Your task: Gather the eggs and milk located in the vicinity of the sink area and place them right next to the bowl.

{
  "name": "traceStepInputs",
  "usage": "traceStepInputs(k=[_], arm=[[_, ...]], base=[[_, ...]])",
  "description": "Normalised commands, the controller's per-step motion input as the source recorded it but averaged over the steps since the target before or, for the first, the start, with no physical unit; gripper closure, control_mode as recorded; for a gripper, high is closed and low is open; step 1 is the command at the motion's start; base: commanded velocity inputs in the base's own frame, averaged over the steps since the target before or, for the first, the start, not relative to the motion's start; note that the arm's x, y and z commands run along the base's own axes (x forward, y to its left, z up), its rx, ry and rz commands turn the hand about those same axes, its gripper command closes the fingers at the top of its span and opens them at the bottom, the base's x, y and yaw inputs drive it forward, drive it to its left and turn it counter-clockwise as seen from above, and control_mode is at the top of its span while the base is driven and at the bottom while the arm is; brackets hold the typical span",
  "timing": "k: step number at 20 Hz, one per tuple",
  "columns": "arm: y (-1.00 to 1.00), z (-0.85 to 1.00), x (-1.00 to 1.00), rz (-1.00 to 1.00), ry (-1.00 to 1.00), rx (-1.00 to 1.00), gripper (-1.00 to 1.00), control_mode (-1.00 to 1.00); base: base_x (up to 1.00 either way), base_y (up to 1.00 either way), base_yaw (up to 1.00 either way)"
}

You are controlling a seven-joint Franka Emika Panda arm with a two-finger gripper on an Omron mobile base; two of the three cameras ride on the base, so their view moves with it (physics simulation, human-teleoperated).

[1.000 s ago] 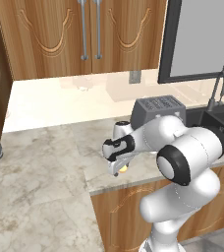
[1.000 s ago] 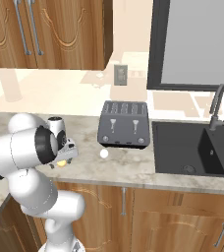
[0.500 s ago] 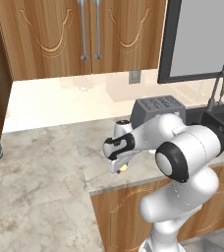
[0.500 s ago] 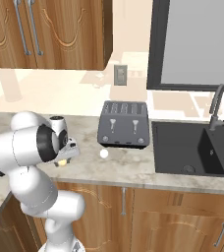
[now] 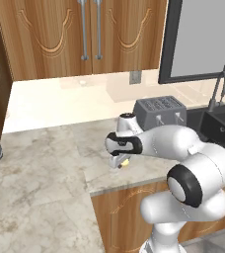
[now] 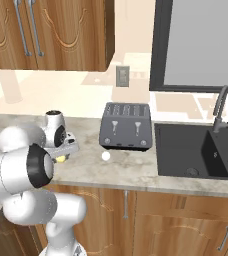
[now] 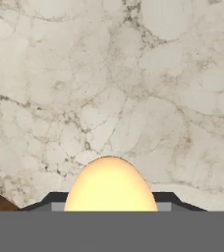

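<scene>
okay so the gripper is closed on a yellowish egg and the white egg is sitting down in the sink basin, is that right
Not quite. The gripper is shut on the yellowish egg, but the white egg lies on the counter in front of the toaster, not in the sink; the right base view shows it.

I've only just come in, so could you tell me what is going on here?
The robot arm is working at the marble counter, left of the toaster. Its gripper points down at the counter and is shut on a yellowish egg. A second, white egg lies loose in front of the toaster. The sink is off to the right.
</scene>
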Motion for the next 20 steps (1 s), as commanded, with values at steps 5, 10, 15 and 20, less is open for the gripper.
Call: traceStepInputs(k=[5, 10, 15, 20], arm=[[-0.29, 0.48, -0.40, -0.09, -0.02, 0.05, 1.00, -1.00], [-0.43, 0.48, -0.51, -0.09, 0.00, 0.05, 1.00, -1.00], [-0.36, 0.53, -0.49, -0.11, 0.00, 0.03, 1.00, -1.00], [-0.17, 0.27, -0.41, -0.10, 0.00, 0.01, 1.00, -1.00]], base=[[0.00, 0.00, 0.00], [0.00, 0.00, 0.00], [0.00, 0.00, 0.00], [0.00, 0.00, 0.00]])
